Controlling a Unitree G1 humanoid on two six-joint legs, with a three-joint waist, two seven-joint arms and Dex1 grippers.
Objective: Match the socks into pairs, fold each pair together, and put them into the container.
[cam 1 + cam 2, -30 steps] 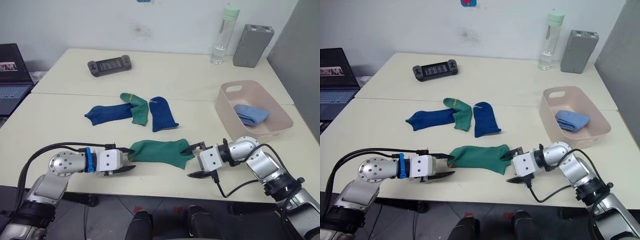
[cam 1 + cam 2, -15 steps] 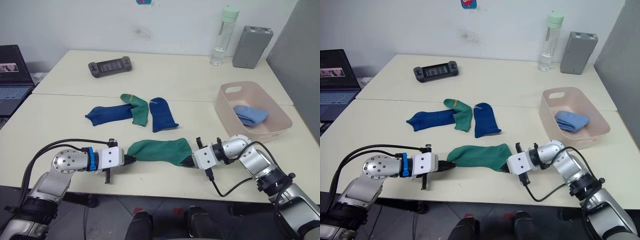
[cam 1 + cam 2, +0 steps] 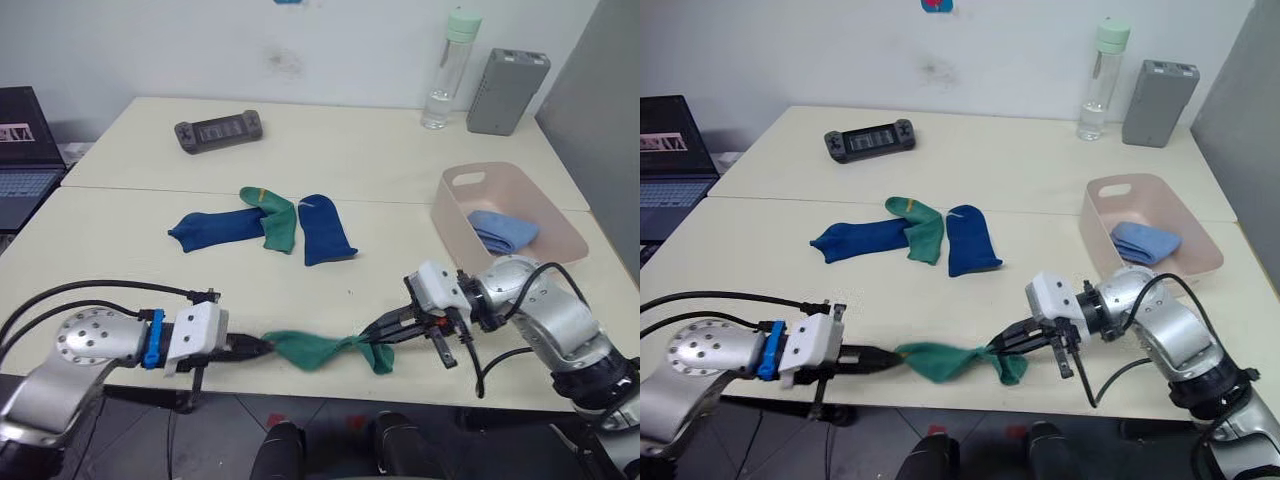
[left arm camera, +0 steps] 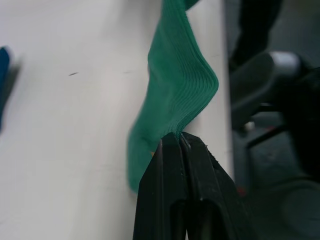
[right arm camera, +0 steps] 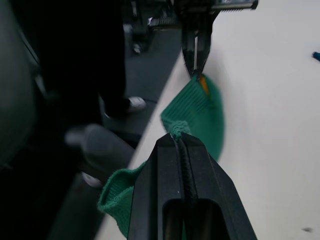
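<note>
My left gripper [image 3: 898, 352] and my right gripper [image 3: 992, 346] are each clamped on one end of a green sock [image 3: 945, 360], low in the frame at the near table [image 3: 760, 270] edge. The sock sags and twists between them. At centre, a second green sock [image 3: 920, 228] lies between two dark blue socks [image 3: 855, 239], overlapping the left one. The pink container [image 3: 1205, 252] sits at right, holding folded light blue socks [image 3: 1145, 241].
</note>
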